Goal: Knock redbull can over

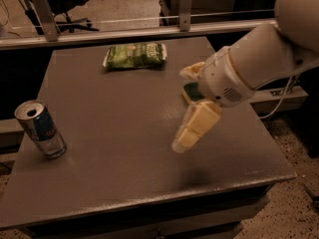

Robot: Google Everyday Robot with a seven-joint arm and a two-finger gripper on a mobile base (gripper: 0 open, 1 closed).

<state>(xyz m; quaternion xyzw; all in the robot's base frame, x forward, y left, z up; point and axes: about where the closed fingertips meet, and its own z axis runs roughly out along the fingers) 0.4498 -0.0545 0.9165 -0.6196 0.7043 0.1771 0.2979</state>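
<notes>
Table scene with one arm. The redbull can point(40, 129) stands upright on the grey table point(124, 148), near the table's 8 o'clock corner and close to the left edge. It shows a silver and blue wall and a silver top. From the gripper point(196, 124) the can lies at about 9 o'clock, well apart, with bare tabletop between the two and no contact.

The can's top has a dark opening by the pull-tab; what it holds cannot be seen. A green snack bag point(134, 56) lies flat towards the table's 12 o'clock edge, and its contents cannot be told either. A green and yellow sponge point(190, 90) lies at the table's 3 o'clock side, mostly hidden behind the wrist.

The white arm point(264, 54) enters from 2 o'clock and slants down to the left. Its wrist sits over the right half of the table. The cream gripper points down towards 7 o'clock and hangs above the surface, near the table's middle, with a faint shadow point(199, 177) under it at 6 o'clock. The gripper is wide open; nothing is seen held in it.
</notes>
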